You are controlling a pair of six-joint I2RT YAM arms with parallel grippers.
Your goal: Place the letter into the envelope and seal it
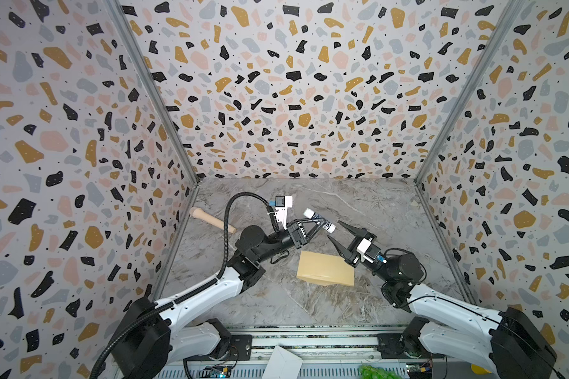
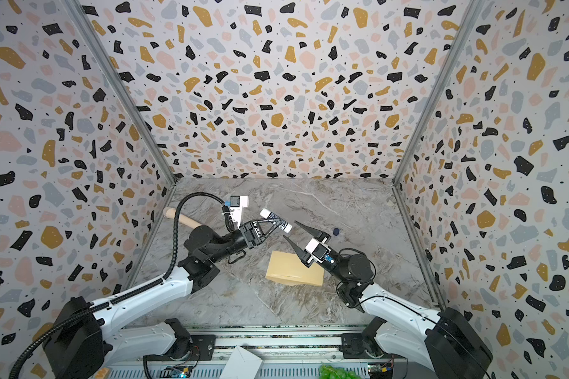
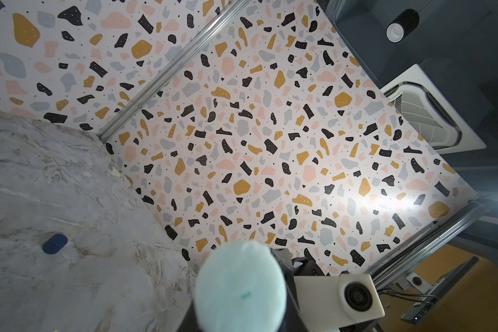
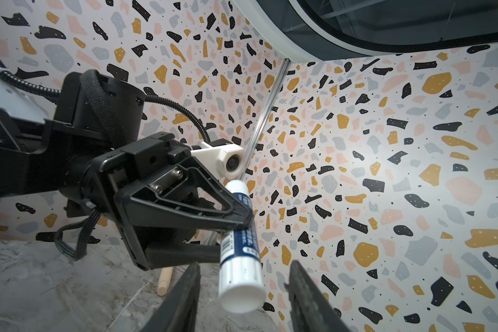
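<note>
The tan envelope (image 1: 322, 267) (image 2: 289, 267) lies flat on the marble table in both top views. The letter is out of view. My left gripper (image 1: 321, 223) (image 2: 278, 223) (image 4: 242, 221) hangs above the table behind the envelope, shut on a white-and-blue glue stick (image 1: 319, 220) (image 4: 239, 258) held crosswise. One end of the glue stick (image 3: 240, 287) shows at the bottom middle of the left wrist view as a pale blur. My right gripper (image 1: 334, 229) (image 2: 289, 229) (image 4: 242, 304) is open, its fingers (image 4: 184, 299) standing either side of the stick's white end without touching it.
A small dark blue cap (image 2: 336, 231) (image 3: 54, 243) lies on the table behind the right gripper. A wooden rod (image 1: 212, 219) rests by the left wall. White folded paper (image 1: 281, 362) and something green (image 1: 375, 372) sit at the front rail. Patterned walls close three sides.
</note>
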